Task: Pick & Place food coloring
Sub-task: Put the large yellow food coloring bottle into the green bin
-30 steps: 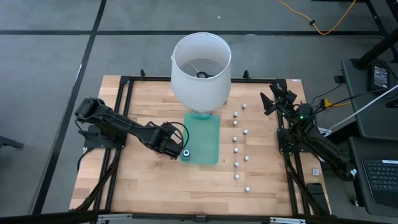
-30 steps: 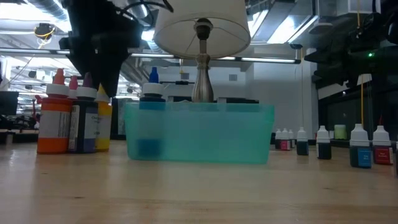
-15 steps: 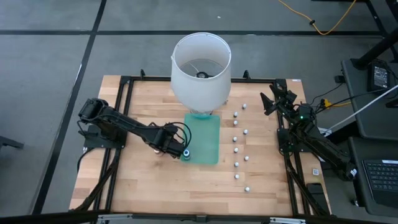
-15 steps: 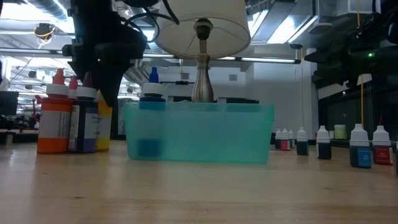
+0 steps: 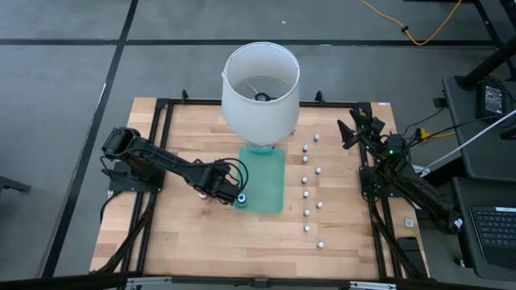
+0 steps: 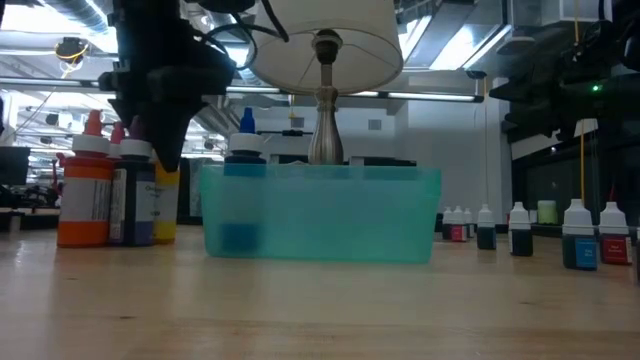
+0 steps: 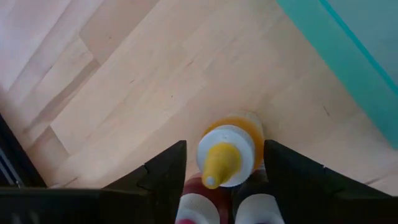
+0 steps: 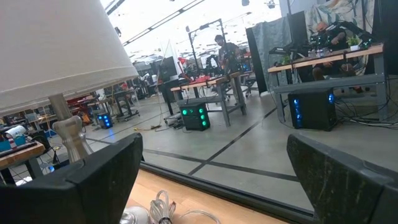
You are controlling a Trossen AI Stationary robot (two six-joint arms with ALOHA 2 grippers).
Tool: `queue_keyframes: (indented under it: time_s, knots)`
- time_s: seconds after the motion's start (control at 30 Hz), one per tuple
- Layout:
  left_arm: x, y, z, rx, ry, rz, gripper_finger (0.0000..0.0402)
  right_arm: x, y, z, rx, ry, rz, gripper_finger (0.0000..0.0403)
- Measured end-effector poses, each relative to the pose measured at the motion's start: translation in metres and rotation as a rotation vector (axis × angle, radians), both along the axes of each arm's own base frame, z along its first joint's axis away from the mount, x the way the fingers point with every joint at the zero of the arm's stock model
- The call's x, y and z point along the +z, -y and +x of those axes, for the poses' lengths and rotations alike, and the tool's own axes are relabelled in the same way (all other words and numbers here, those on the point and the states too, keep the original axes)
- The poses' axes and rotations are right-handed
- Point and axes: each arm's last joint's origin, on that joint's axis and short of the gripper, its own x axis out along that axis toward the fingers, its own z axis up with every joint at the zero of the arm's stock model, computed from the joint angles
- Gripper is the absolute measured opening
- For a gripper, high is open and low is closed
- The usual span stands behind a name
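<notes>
Four food coloring bottles stand upright on the wood table just left of the teal tray [image 5: 264, 179]: an orange-red-capped one, a pink-capped one, a dark one [image 6: 130, 195] and a yellow one [image 7: 227, 152]. My left gripper [image 7: 225, 162] hangs over them, pointing steeply down, with its fingers on either side of the yellow bottle and a gap between them. A blue-capped bottle [image 6: 245, 150] stands inside the tray at its near left corner. My right gripper [image 8: 211, 180] waits open at the table's far right [image 5: 351, 129]. My left gripper comes down from above with one finger [image 7: 165, 171] on each side of the yellow bottle. I cannot tell whether the fingers touch it. All four bottles stand on the table.
A white-shaded lamp [image 5: 260, 89] stands at the tray's far end, its shade overhanging the tray. Several small white-capped bottles [image 5: 306, 181] stand in loose rows on the table right of the tray. A black frame [image 5: 161, 113] borders the table.
My left gripper has stayed over the four bottles and has turned a little above them.
</notes>
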Motion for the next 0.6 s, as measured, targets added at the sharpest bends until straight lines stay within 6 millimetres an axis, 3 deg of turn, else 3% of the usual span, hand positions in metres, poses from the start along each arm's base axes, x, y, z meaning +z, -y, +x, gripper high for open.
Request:
queue_keyframes:
  time_s: [0.6]
  knots:
    - [0.0013,0.0001,0.0006,-0.038,-0.004,0.002,0.0139,0.0,0.0,0.0,0.0,0.0,0.0,0.0399]
